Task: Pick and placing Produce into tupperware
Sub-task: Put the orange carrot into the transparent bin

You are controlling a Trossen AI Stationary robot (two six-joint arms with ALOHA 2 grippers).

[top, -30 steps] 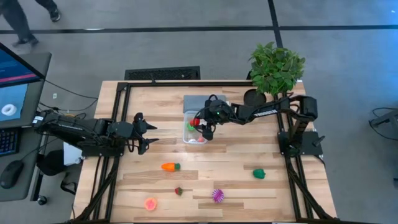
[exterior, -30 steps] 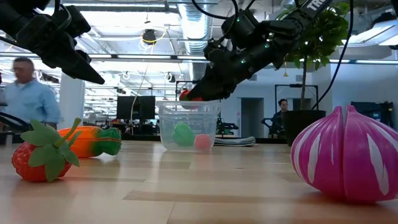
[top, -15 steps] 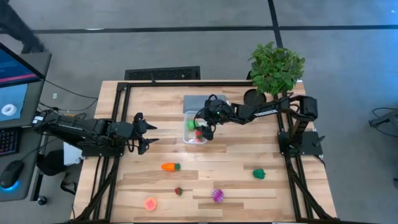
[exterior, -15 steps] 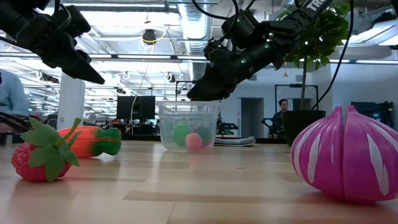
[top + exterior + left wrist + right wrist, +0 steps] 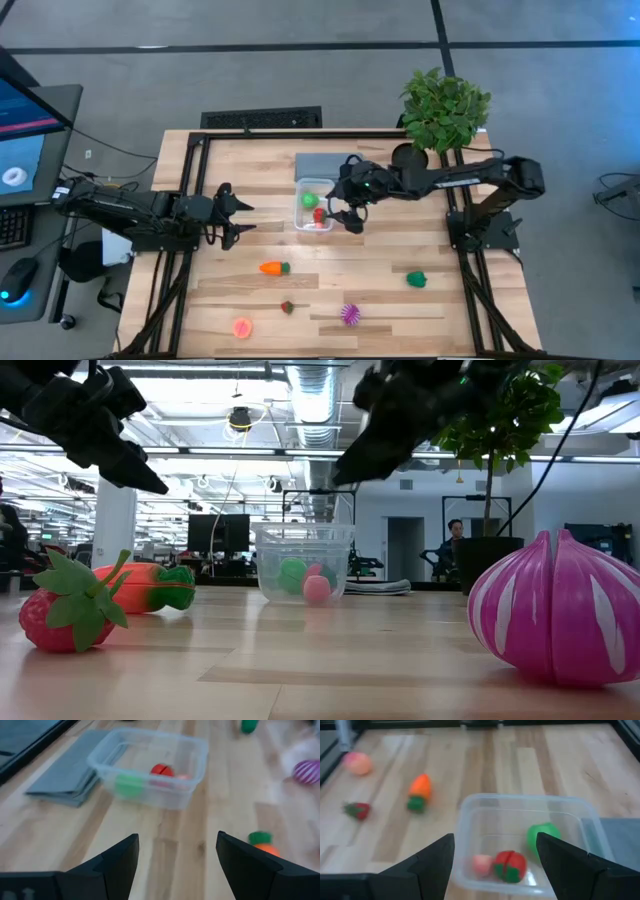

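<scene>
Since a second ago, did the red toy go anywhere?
Yes. The red toy was held at the clear tub's rim; now it lies inside it, beside the green piece, and the right end effector stands open.

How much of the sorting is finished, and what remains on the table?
Done: the clear plastic tub holds three pieces: a green one, a red one and a pink one.

In hand: nothing. The right gripper is open beside the tub; the left gripper waits open, apart.

Left: orange carrot, small strawberry, pink fruit, purple onion, green vegetable.
</scene>
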